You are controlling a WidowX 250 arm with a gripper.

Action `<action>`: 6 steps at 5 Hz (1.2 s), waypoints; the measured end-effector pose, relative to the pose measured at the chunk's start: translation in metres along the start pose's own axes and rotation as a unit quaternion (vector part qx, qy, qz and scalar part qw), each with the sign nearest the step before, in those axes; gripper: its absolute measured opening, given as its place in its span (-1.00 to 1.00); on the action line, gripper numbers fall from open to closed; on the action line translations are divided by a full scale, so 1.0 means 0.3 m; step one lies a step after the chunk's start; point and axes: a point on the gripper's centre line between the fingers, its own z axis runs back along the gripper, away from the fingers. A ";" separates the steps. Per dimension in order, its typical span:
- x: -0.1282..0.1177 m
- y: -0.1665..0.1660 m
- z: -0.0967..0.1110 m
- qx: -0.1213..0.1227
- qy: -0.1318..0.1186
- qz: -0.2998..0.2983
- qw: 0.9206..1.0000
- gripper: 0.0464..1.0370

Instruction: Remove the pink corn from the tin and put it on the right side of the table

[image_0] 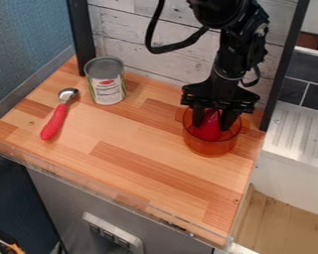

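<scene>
The black gripper [211, 121] points down into the orange see-through container [211, 147] at the right of the wooden tabletop. Inside that container, a pinkish-red object [208, 126] stands at the gripper, its upper end between the gripper's two sides. It may be the corn, but its shape is partly hidden by the gripper and the container wall. Whether the gripper holds it cannot be told. A metal tin [106, 82] with a white and green label stands upright at the back left, well apart from the gripper.
A spoon with a red handle [54, 121] lies at the tabletop's left. The wooden tabletop [135, 163] has a clear raised edge along its front. Behind are white boards [131, 47] between black posts, and a white sink unit [297, 131] stands beyond the right edge.
</scene>
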 end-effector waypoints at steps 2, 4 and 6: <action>-0.001 0.016 0.006 -0.012 0.011 0.028 0.999 0.16; 0.007 0.061 0.144 -0.022 -0.018 0.069 0.997 0.15; -0.138 0.085 0.221 -0.027 -0.015 0.070 0.997 0.15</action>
